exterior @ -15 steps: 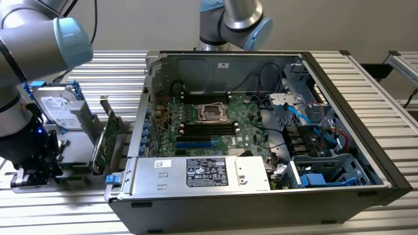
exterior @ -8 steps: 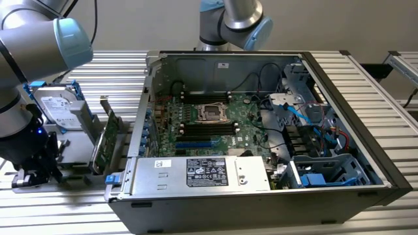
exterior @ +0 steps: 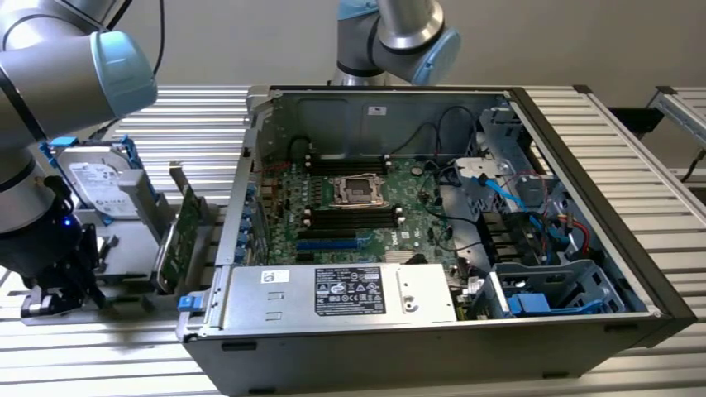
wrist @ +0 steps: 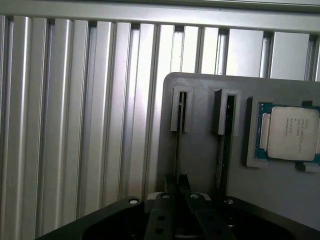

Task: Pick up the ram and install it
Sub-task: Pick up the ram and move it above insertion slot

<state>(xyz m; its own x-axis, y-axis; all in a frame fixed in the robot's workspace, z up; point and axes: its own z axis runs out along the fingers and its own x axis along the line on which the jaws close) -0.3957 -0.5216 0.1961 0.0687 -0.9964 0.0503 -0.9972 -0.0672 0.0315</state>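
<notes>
The ram (wrist: 177, 131) is a thin strip standing on edge in one slot of a grey holder (wrist: 200, 100). My gripper (wrist: 178, 184) hangs right over it, and its dark fingertips (wrist: 170, 187) press on either side of the strip's middle. A second strip (wrist: 226, 135) stands in the neighbouring slot, untouched. In the exterior view my gripper (exterior: 58, 277) is low over the grey tray (exterior: 121, 248) at that view's left, beside the open computer case (exterior: 441, 322). The black memory slots (exterior: 353, 217) lie on the motherboard inside the case.
A processor chip (wrist: 289, 132) rests in a recess of the holder. A hard drive (exterior: 99, 186) stands at the back of the tray, and an upright green expansion card (exterior: 182, 240) at the tray's side nearest the case. A second robot arm (exterior: 392, 33) stands behind the case. Ribbed aluminium table (wrist: 75, 125) all around.
</notes>
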